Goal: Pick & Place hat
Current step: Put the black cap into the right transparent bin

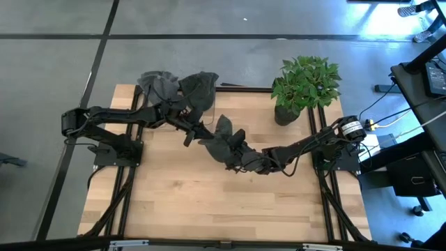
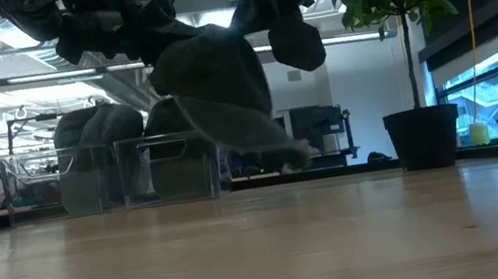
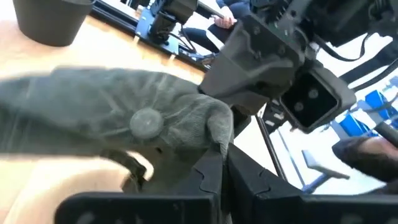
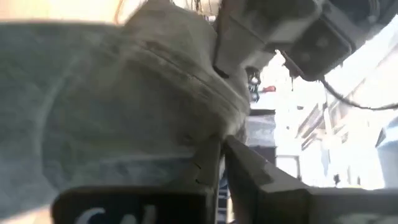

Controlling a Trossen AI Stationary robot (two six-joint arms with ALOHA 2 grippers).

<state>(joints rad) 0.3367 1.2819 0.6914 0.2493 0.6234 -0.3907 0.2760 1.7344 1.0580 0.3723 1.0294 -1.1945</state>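
Observation:
A dark grey cap [image 1: 223, 138] is up in the air over the middle of the table, between my two grippers; the low view shows the cap [image 2: 215, 84] clear of the wood. Its crown with the top button [image 3: 146, 121] fills the left wrist view. My left gripper [image 1: 200, 137] reaches it from the table's left and is shut on it. My right gripper [image 1: 233, 157] comes from the right and is also shut on it. In the right wrist view the cap [image 4: 112, 106] hides most of the scene. My left gripper pinches a fold of the crown's cloth [image 3: 217, 134] between its two fingers, a little to one side of the top button, coming roughly level from the table's left. The cap is lifted clear of the table. My right gripper pinches the cap's cloth [image 4: 208, 134] between its two fingers below a stitched seam, coming from the table's right and near side. Which part of the cap this is cannot be told. The cap hangs clear of the table between both grippers.
Two clear bins [image 2: 168, 168] stand at the table's far edge, with more dark hats [image 1: 159, 86] piled in them. A potted plant [image 1: 303, 87] stands at the far right corner. The wooden tabletop [image 1: 209, 202] lies bare toward the near edge.

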